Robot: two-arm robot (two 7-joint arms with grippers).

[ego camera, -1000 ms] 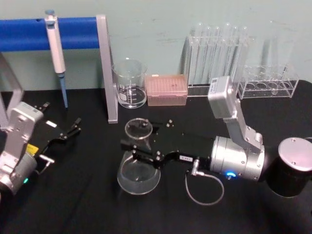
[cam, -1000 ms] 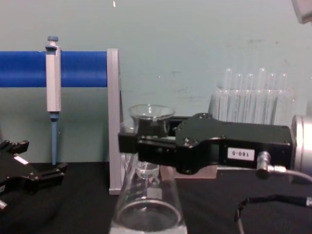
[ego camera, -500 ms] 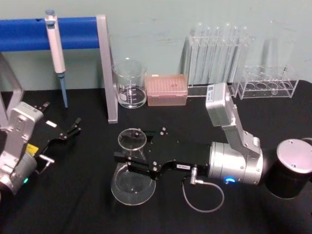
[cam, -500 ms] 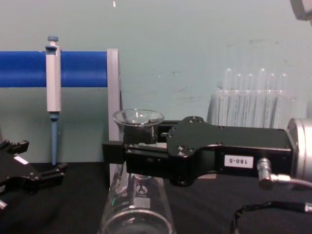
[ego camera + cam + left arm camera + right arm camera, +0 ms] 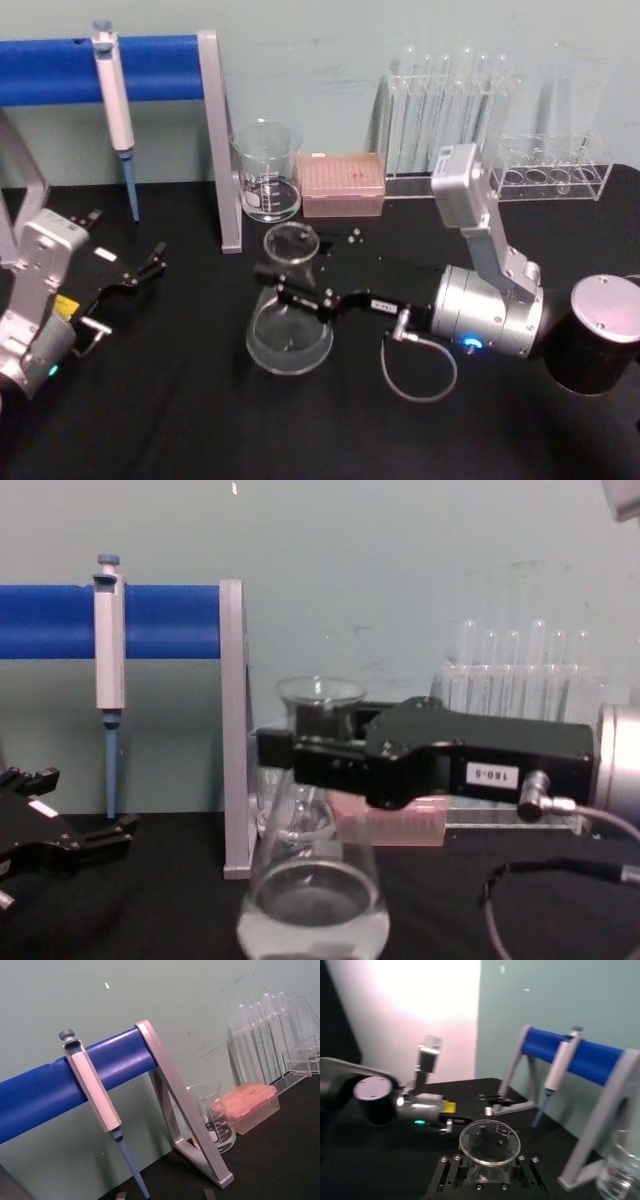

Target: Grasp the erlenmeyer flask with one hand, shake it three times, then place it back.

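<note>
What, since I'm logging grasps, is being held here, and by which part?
The right gripper holds the erlenmeyer flask by its narrow neck, below the rim; the left gripper holds nothing.

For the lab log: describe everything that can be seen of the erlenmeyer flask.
The erlenmeyer flask is clear glass, with a wide round base tapering to a narrow neck and a flared, open rim. A shallow pool of clear liquid lies in the base. It is roughly upright over the black table. The right hand is clamped across its neck just below the rim, one jaw on each side. Whether the base touches the table cannot be told.
</note>
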